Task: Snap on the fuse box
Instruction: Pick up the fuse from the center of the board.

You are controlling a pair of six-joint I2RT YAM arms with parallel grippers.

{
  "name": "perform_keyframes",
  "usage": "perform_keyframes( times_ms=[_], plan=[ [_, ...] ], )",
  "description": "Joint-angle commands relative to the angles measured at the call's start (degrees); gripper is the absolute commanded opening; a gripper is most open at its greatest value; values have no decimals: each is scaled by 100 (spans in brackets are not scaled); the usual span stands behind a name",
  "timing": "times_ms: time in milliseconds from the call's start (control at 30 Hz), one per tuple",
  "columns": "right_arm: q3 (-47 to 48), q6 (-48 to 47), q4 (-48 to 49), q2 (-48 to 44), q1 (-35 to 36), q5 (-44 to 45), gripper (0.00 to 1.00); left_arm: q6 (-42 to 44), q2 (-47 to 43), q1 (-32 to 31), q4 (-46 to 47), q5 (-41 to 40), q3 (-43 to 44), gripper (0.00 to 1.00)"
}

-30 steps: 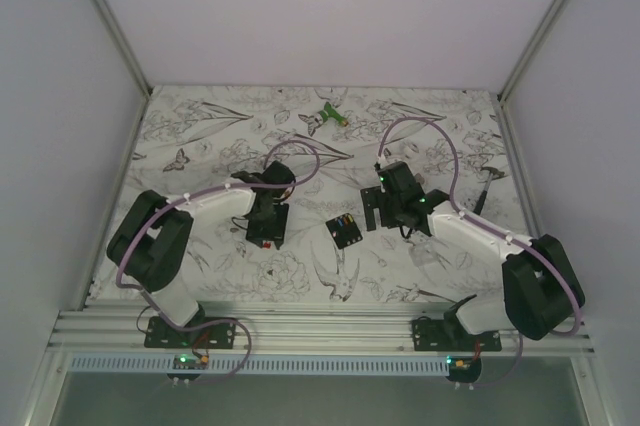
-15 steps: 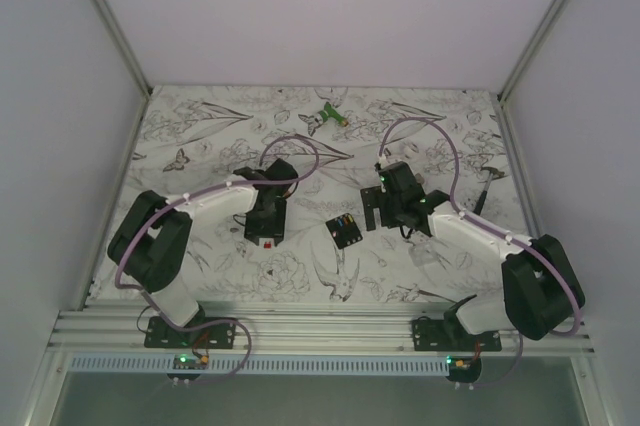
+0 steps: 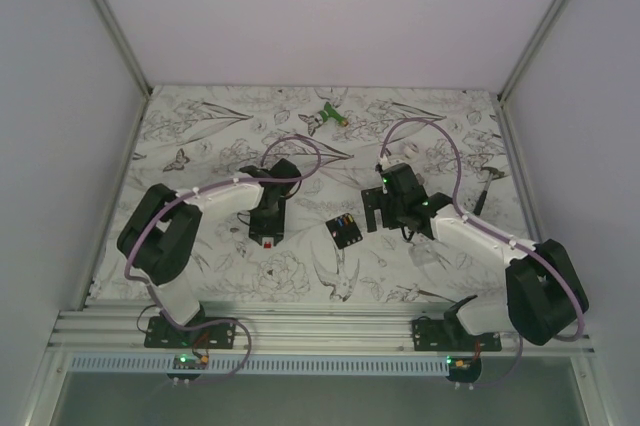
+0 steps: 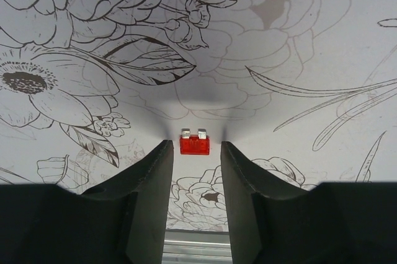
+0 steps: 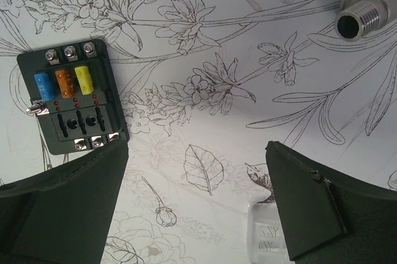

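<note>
We find the fuse box (image 5: pixel 72 95) at ten o'clock from the nearer right gripper (image 5: pixel 197 149), long axis roughly twelve-to-six; that gripper's jaws stand wide apart, empty. The left gripper (image 4: pixel 193 152) jaws, apart, flank a red fuse (image 4: pixel 194 144).

My right gripper (image 5: pixel 195 152) gapes wide just beside the fuse box (image 5: pixel 71 96), which holds three coloured fuses (image 5: pixel 63 80); a threaded metal fitting (image 5: pixel 363 16) lies well apart from it.

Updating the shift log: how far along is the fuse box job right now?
Done: blue, orange and yellow fuses sit in the fuse box; its three lower slots look empty. In hand: the left gripper straddles a loose red fuse, not gripping it. The right gripper hangs open nearby. Remaining: probably lifting and seating that fuse.
</note>
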Motion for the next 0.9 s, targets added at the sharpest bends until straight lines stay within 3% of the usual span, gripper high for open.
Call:
perform_keyframes(
  times_ms=[0,533,867],
  plan=[
    [26,-41,154,-73,-65,10,100,-74,178,-23,-199,-105,72,39],
    [-53,-55,279,-200,-62,-120,100,-480,299,-14,-138,366,-47,28],
    [-380,2,760,-550,-33,-566,100,-1220,89,-14,147,669,47,20]
  ],
)
